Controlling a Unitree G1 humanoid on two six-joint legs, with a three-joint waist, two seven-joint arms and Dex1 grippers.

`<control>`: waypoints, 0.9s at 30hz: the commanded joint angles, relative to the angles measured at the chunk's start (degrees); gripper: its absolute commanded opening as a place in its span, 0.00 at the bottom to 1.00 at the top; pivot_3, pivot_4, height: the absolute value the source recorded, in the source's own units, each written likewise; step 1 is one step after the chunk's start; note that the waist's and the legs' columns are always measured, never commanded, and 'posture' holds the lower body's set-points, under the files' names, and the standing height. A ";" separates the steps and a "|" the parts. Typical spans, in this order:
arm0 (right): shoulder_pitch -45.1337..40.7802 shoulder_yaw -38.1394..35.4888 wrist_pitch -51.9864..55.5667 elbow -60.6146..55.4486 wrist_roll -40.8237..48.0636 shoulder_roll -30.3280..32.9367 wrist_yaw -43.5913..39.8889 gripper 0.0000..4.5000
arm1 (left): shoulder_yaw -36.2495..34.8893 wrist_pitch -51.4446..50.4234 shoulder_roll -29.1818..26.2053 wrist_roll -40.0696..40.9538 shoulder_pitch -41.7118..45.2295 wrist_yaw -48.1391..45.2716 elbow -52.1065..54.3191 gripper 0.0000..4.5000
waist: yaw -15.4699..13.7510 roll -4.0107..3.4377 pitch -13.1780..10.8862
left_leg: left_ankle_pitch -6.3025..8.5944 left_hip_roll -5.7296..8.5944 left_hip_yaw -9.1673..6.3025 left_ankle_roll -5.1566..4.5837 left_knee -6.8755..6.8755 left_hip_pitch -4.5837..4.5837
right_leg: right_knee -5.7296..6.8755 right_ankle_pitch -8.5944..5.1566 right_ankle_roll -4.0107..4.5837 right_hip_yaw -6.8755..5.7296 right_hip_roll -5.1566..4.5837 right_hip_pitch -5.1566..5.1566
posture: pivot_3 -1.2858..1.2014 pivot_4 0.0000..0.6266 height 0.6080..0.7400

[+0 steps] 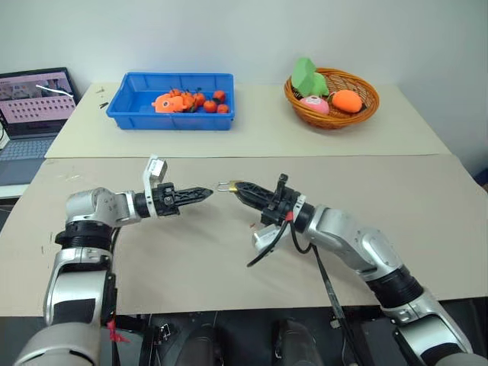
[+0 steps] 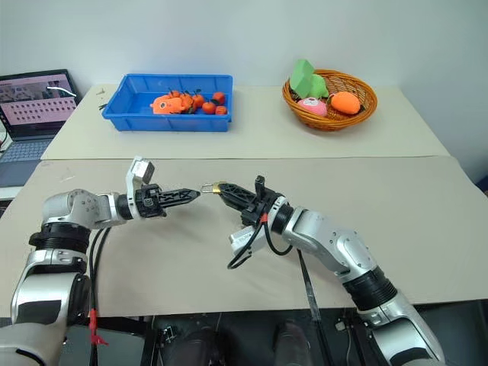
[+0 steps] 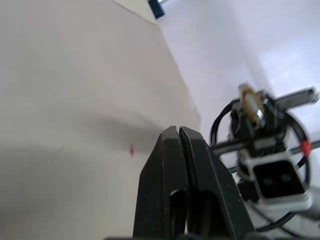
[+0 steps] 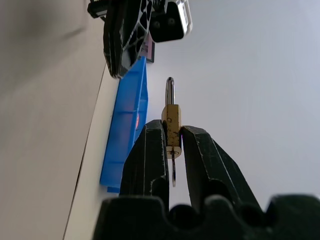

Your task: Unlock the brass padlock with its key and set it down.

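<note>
Right gripper (image 1: pixel 238 187) is clamped on the brass padlock (image 4: pixel 173 127), held up off the table (image 1: pixel 229 259). Gold body sits pinched between the two black fingertips (image 4: pixel 152 142), silver shackle sticking out past the tips, away from the wrist. The key (image 4: pixel 173 172) shows as a thin silvery piece at the body's wrist-side end, hanging back between the fingers; looks seated in the lock, can't tell how deep.

Left gripper (image 1: pixel 204 194) is closed on nothing, fingers pressed flat together in its wrist view. It lies about level, tips aimed at the right gripper's tips. Small gap between the left tips and the padlock's shackle, not touching. In the head views the padlock (image 1: pixel 226 185) is just beyond the left tips, right at the front of the right gripper.

Both grippers hover over the near tan sheet of the table, mid-width.

Farther out, beyond both grippers: blue bin (image 1: pixel 126 114) with orange and red toy items inside, on the left gripper's side. Wicker basket (image 1: pixel 366 107) with green, pink and orange toys, on the right gripper's side. Laptop (image 1: pixel 30 103) open, off the far outer side of the left arm.
</note>
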State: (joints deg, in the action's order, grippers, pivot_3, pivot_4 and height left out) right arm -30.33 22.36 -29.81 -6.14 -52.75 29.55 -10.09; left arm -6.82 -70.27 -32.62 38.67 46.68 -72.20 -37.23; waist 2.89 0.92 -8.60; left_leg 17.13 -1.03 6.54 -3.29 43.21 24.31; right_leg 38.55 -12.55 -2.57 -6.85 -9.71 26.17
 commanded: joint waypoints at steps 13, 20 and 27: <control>-1.12 -0.51 0.71 -1.23 0.66 -2.04 -0.43 0.02 | 1.64 -2.68 1.95 2.41 0.25 -2.85 2.15 0.01 | -0.35 0.00 0.00 | 0.00 0.00 -0.01 0.01 0.02 0.00 | -0.02 0.15 0.25 0.00 0.00 -0.01 | 0.52 0.24 0.57; 0.14 -0.32 -0.16 -1.50 0.56 -1.36 -0.76 0.02 | 1.10 -0.91 1.77 1.92 1.46 -2.61 0.01 0.01 | -0.38 0.00 0.00 | -0.01 0.01 -0.01 0.01 0.03 -0.01 | -0.02 0.15 0.25 0.00 0.00 -0.02 | 0.52 0.24 0.57; 1.11 0.59 -0.52 -0.81 0.21 -1.45 -0.74 0.02 | 1.12 0.21 1.64 1.44 1.76 -2.25 -1.23 0.01 | -0.35 0.00 0.00 | -0.01 0.01 0.00 0.01 0.02 -0.01 | -0.02 0.15 0.25 0.00 -0.01 -0.01 | 0.52 0.24 0.57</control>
State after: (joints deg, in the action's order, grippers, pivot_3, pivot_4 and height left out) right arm -28.84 23.03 -29.82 -5.79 -52.83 28.09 -11.23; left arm -4.72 -70.98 -30.72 40.35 47.02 -74.44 -38.31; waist 2.54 0.93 -8.60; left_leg 17.12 -1.02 6.54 -3.28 43.24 24.30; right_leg 38.52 -12.41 -2.32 -6.85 -9.72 26.15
